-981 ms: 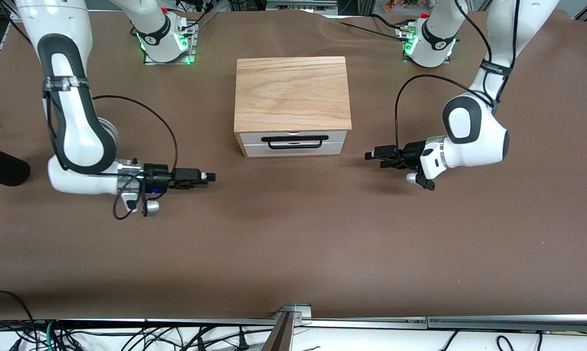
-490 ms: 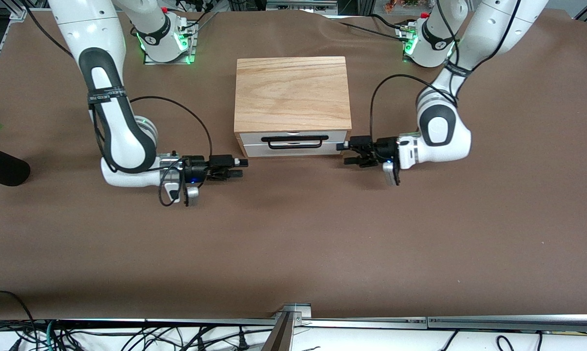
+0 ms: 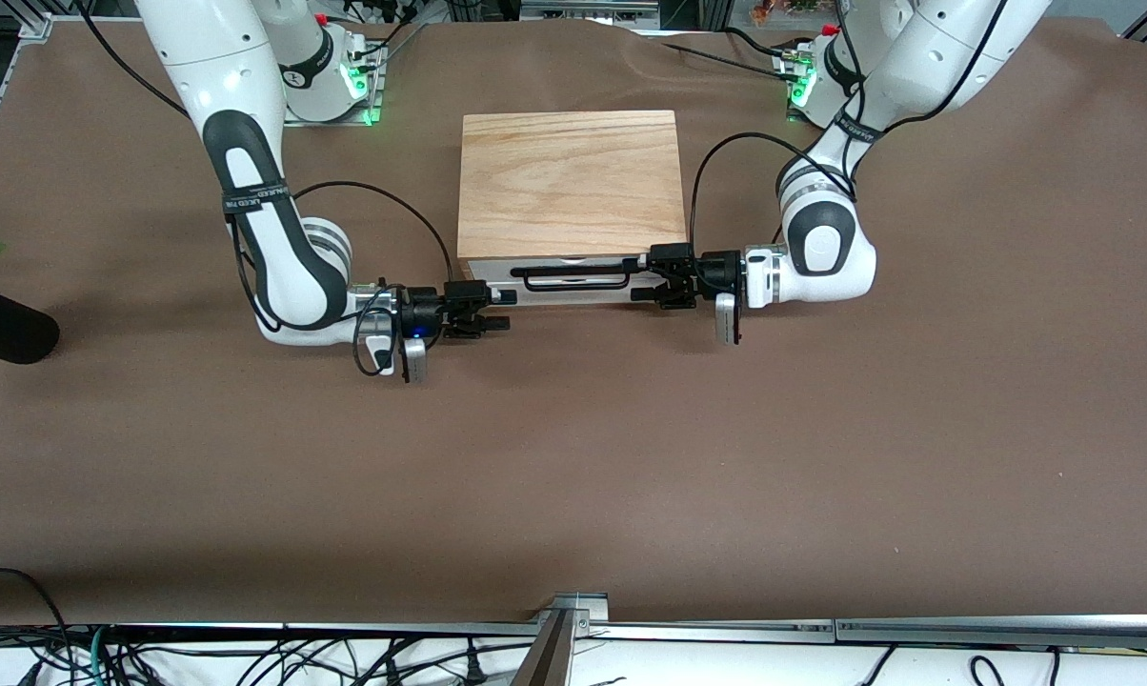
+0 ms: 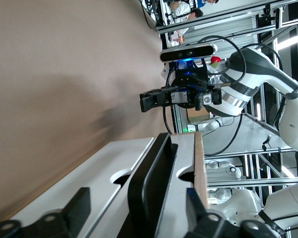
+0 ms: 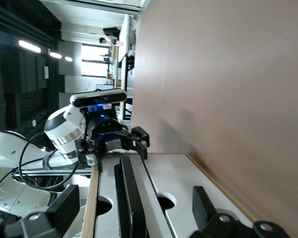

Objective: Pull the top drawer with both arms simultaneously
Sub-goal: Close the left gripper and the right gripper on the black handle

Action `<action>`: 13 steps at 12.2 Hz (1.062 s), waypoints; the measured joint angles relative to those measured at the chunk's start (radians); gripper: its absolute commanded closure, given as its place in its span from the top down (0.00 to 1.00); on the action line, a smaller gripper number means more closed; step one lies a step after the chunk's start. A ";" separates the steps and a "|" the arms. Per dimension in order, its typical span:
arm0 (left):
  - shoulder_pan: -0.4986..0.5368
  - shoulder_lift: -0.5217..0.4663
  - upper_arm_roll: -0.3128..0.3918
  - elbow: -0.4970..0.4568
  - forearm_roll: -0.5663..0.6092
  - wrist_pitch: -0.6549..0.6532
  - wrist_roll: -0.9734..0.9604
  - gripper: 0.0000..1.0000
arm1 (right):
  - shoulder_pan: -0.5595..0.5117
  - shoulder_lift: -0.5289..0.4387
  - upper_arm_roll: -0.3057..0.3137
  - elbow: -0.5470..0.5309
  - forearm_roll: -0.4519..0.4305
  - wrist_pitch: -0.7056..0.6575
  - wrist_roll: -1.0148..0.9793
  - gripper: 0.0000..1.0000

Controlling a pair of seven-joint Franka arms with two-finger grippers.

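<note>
Both claws now flanking shut white-fronted top drawer [image 3: 573, 270].

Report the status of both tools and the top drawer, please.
Left tool open, straddling one end of the black handle. Right tool open at the box's other front corner, not on the handle. Top drawer shut. Nothing in the way.
</note>
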 measured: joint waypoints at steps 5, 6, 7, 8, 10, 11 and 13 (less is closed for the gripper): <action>-0.001 0.022 -0.005 0.005 -0.031 -0.020 0.001 0.50 | 0.015 0.013 0.035 -0.015 0.038 -0.010 -0.063 0.99; 0.001 0.029 -0.005 0.005 -0.041 -0.035 0.001 0.50 | 0.015 0.013 0.036 -0.026 0.038 -0.023 -0.077 0.98; 0.004 0.042 -0.004 0.007 -0.049 -0.060 0.001 0.50 | 0.015 0.013 0.036 -0.038 0.038 -0.041 -0.097 0.94; 0.008 0.060 -0.003 0.014 -0.052 -0.085 0.002 0.50 | 0.015 0.013 0.036 -0.049 0.038 -0.056 -0.114 0.90; 0.012 0.090 -0.002 0.027 -0.053 -0.120 0.002 0.49 | 0.014 0.013 0.035 -0.058 0.041 -0.070 -0.134 0.74; 0.014 0.100 -0.002 0.031 -0.054 -0.135 0.002 0.45 | 0.013 0.013 0.035 -0.059 0.044 -0.072 -0.135 0.61; 0.020 0.121 -0.002 0.038 -0.059 -0.171 0.002 0.38 | 0.010 0.013 0.034 -0.059 0.055 -0.074 -0.137 0.50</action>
